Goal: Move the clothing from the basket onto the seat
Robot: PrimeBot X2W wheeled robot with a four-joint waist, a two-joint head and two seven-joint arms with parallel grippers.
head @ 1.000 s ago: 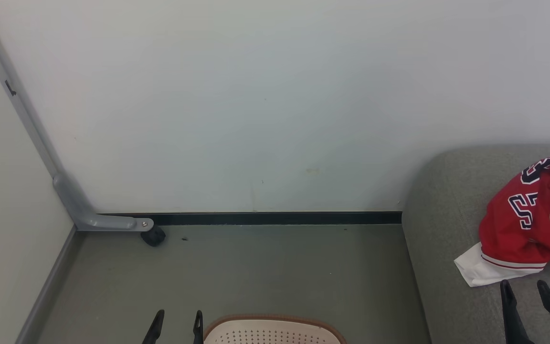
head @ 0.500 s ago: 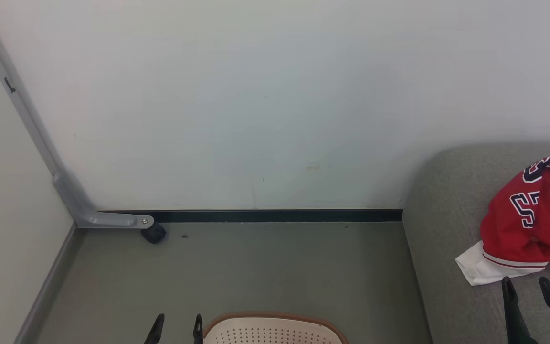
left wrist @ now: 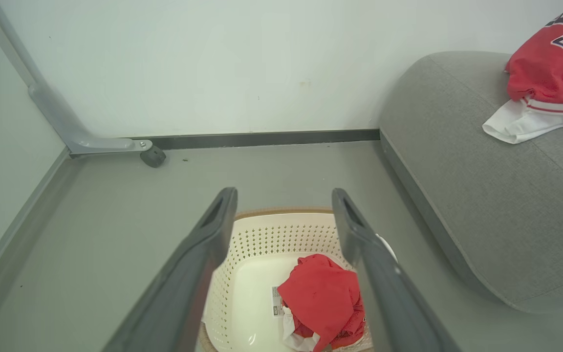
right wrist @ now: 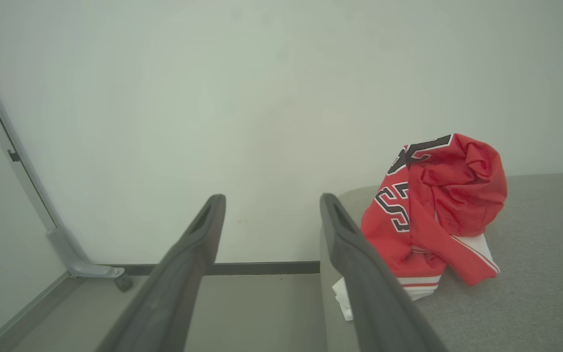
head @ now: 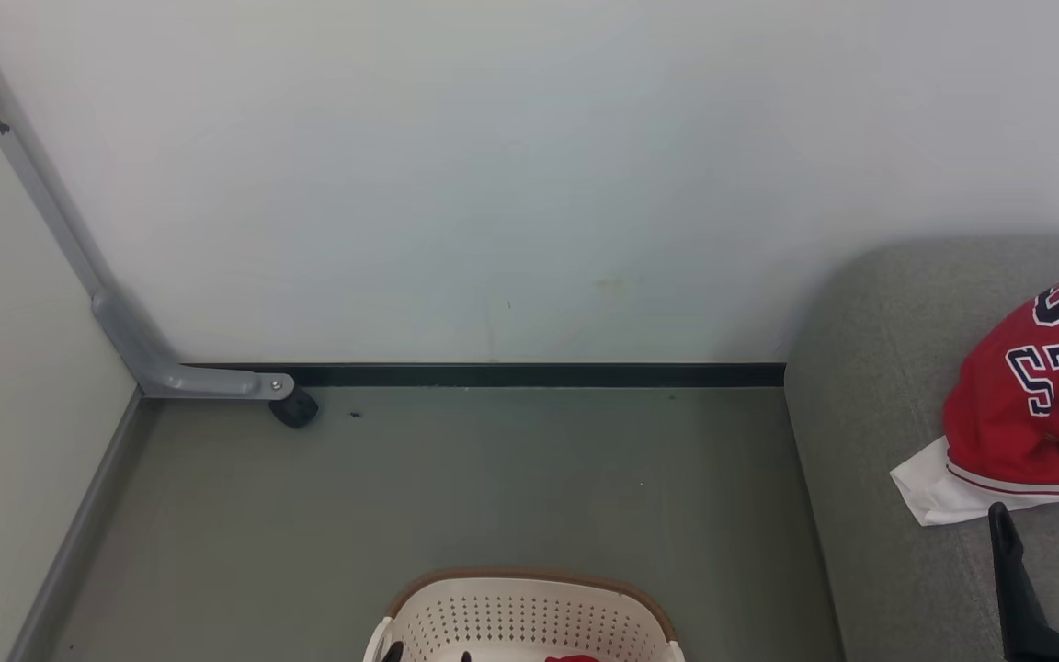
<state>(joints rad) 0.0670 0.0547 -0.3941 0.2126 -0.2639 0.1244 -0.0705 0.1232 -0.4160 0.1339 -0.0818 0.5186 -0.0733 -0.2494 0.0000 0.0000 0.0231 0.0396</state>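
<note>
Left gripper (left wrist: pixel 284 194) hung over the basket (left wrist: pixel 262 234). Jaws were spread wide with nothing between them. In the left wrist view its two fingers framed the basket's far rim. In the head view the dark fingertips just poked in at the bottom edge, inside the basket's wall.

One red garment (left wrist: pixel 323 298) lay crumpled in the basket, on the side nearer the seat (head: pixel 860 441). A white label and a bit of white fabric showed at its edge.

The basket sat on the grey floor (head: pixel 456 478) close beside the seat, with a strip of floor between them.

Right gripper (right wrist: pixel 271 199) was over the seat. Its jaws were also fully apart and empty. In the head view its fingertips pointed at the white sleeve of the jersey (head: pixel 1026 405) and sat very near it. Contact could not be told from either view.

The jersey lay bunched on the seat cushion, toward the wall end. Navy-and-white numerals faced up, and the white sleeve with red-striped trim stuck out toward the seat's front edge.

Behind it all were a white wall (head: pixel 529 184) and a dark baseboard (head: pixel 539 375). A grey angled bracket with a black caster (head: pixel 295 409) sat at the floor's left corner, well apart from the basket.
</note>
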